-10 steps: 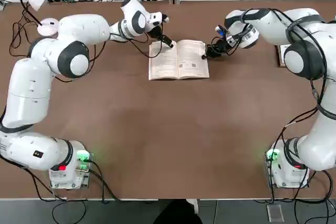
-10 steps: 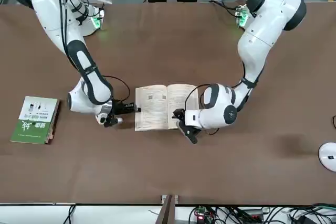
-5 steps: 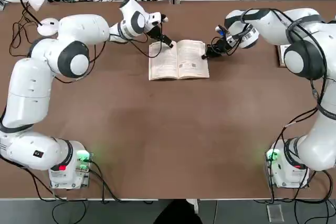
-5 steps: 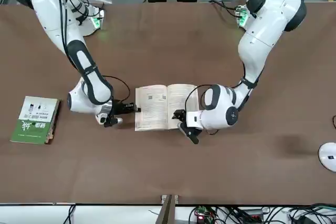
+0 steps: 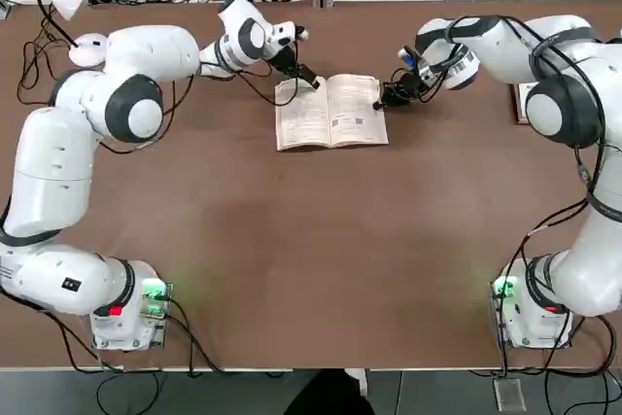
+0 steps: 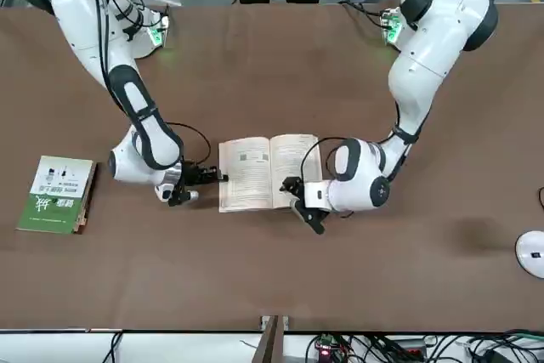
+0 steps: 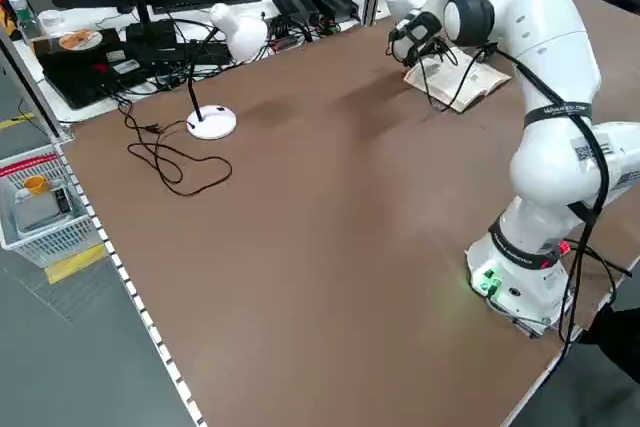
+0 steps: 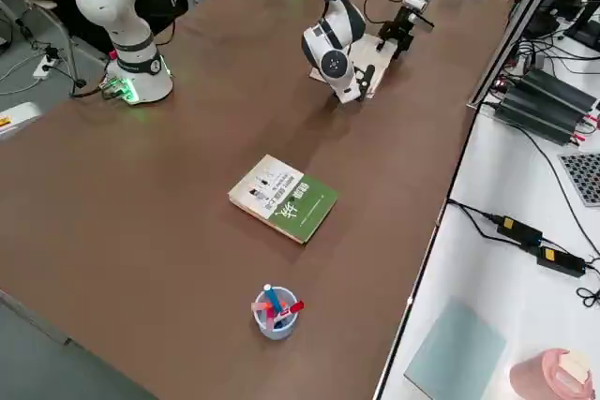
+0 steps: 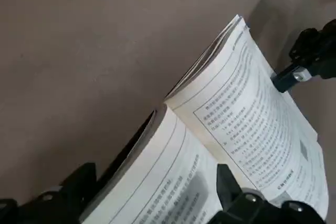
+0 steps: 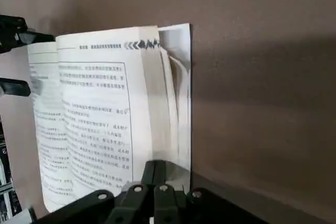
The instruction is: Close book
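Top view: the book (image 5: 330, 112) lies open, pages up, on the counter (image 5: 321, 240), between the two sets of jaws.
Left gripper (image 9: 155, 174): over the far part of the left-hand page, jaws wide, the edge of that half lying between them; I can't tell whether either side touches paper.
Right gripper (image 10: 155, 163): at the outer edge of the right-hand half, jaws drawn together with nothing in them; whether they press on the white cover margin, I can't tell.
Step in hand: getting hold of the left half, I'd say, so it can be swung over onto the right.
Doing it well: the left jaws should take cover and pages together before narrowing, then lift in an arc across the spine. A pinch of loose leaves alone would leave the cover flat.
Right side's part: best kept low beside its edge as a stop against sliding, then moved out of the path as the left half comes down.
Changed from half a second earlier: only a little; in the front view the left jaws sit slightly farther from the right ones, and the book's near edge has crept slightly toward the arm bases. The right arm looks the same.
Off to the right jaws' outer side: the green-and-white book (image 6: 58, 195), apart from the work.
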Controlling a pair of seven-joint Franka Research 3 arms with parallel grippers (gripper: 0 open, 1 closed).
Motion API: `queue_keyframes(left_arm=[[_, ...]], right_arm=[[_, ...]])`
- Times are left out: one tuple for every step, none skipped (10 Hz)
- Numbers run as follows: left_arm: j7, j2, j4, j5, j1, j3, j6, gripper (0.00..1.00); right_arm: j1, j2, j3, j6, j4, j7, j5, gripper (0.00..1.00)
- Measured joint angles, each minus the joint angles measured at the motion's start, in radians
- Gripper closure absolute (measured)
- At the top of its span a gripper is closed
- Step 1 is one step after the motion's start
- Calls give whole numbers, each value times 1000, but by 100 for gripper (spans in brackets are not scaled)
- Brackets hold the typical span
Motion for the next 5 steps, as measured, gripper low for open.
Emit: queue_keyframes(left_arm=[[0, 0, 1, -10, 1, 0, -11, 0], [0, 0, 2, -26, 3, 0, -25, 0], [0, 0, 3, -47, 6, 0, -41, 0], [0, 0, 5, -64, 9, 1, -60, 0], [0, 0, 7, -74, 12, 1, -79, 0]], right_arm=[[0, 0, 0, 0, 0, 0, 0, 99], [0, 0, 0, 0, 0, 0, 0, 99], [0, 0, 0, 0, 0, 0, 0, 99], [0, 0, 0, 0, 0, 0, 0, 99], [0, 0, 0, 0, 0, 0, 0, 99]])
